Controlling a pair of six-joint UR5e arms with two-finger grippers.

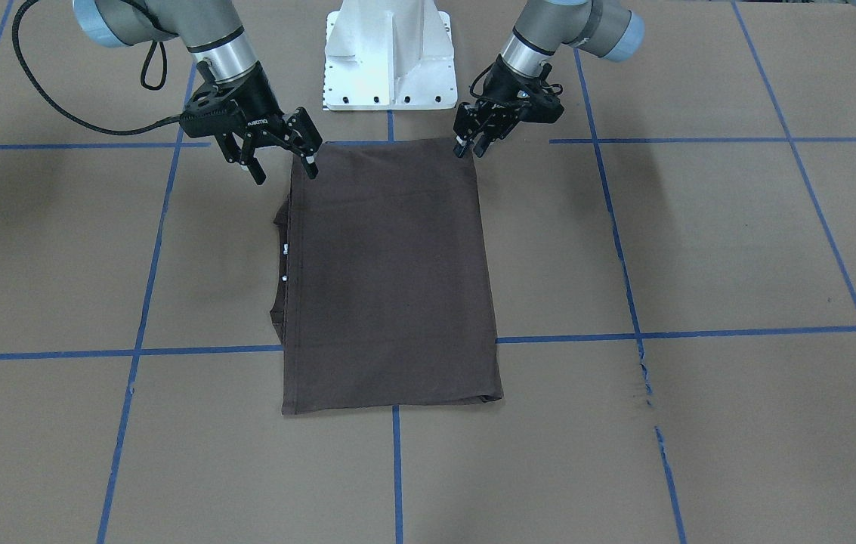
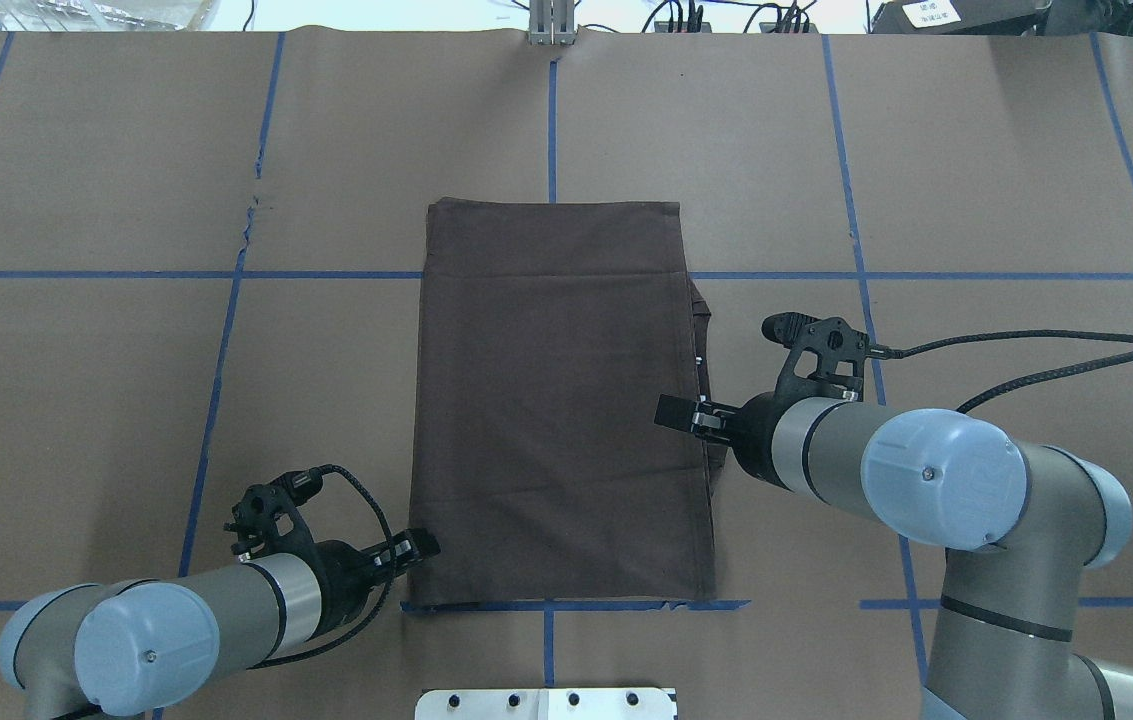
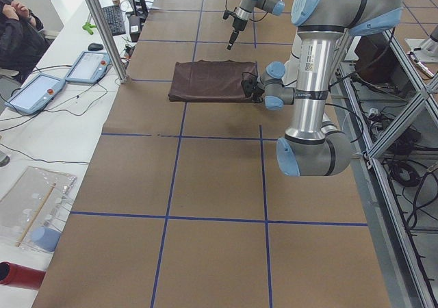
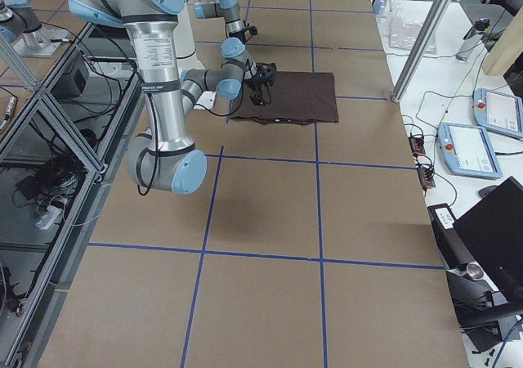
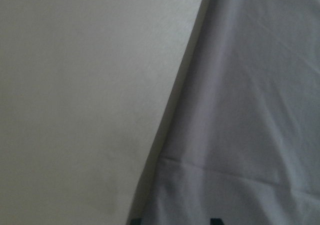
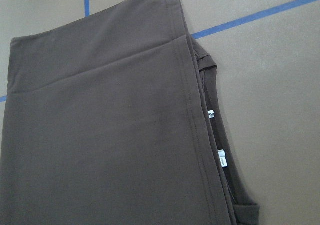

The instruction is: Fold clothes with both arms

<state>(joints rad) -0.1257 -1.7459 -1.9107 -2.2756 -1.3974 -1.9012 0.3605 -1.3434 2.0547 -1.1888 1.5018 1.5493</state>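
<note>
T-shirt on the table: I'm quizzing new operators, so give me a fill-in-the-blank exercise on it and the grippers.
The T-shirt lies flat, ____ into a rectangle.
Its collar peeks out on the robot's ____ side.
The right gripper has its jaws ____.
The tape lines on the table are ____.
Missing: folded; right; open; blue.

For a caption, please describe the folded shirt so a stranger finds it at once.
Find the brown table with blue tape lines. Near its middle lies a dark brown T-shirt folded into a rectangle. It is the only cloth; its collar with white tags shows along one side.
</note>
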